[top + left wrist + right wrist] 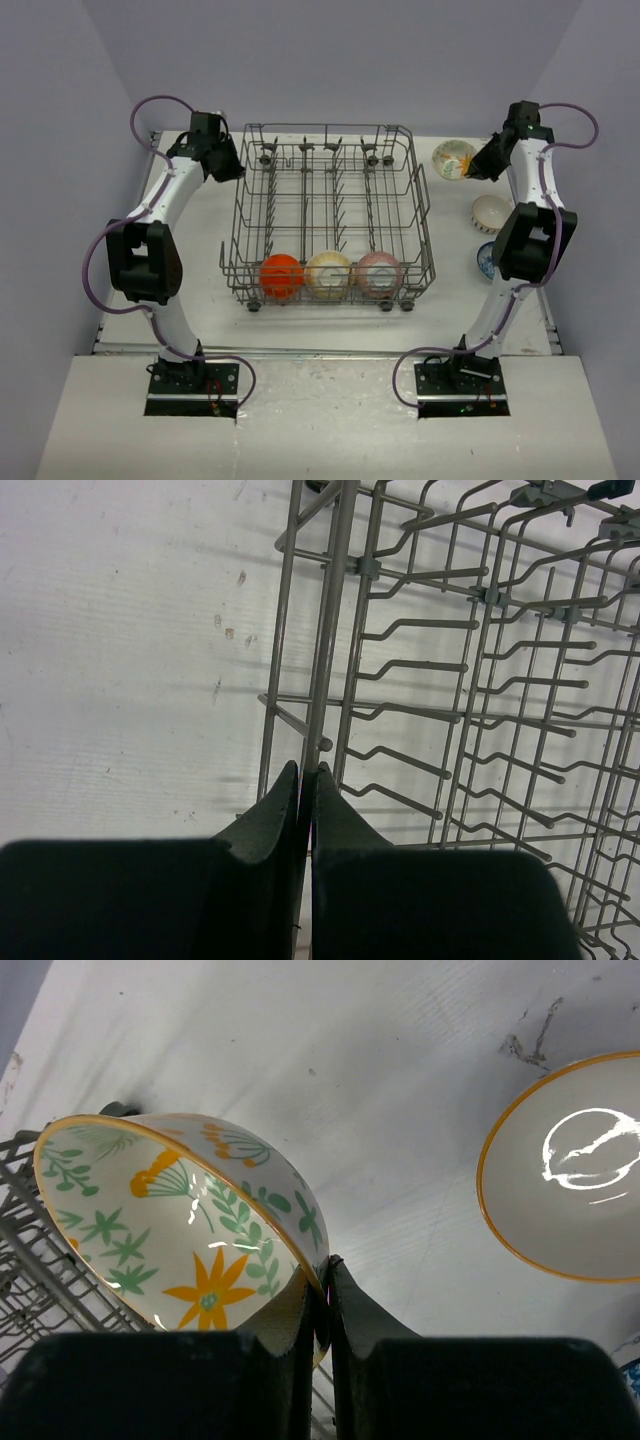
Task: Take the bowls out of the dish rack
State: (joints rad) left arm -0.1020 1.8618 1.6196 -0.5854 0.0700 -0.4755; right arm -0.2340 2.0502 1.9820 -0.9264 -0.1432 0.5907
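Right gripper (322, 1265) jaws pinching rim of whitish floral bowl (170, 1230), left gripper (308, 772) jaws closed beside grey wire dish rack (470, 680)

Three bowls (329, 274) inside dish rack (428, 210), three rightward.

We saw our left gripper (307, 780), fingers nearly touching, right at the dish rack's (470, 680) outer wire wall, with the white table (130, 660) to its left.
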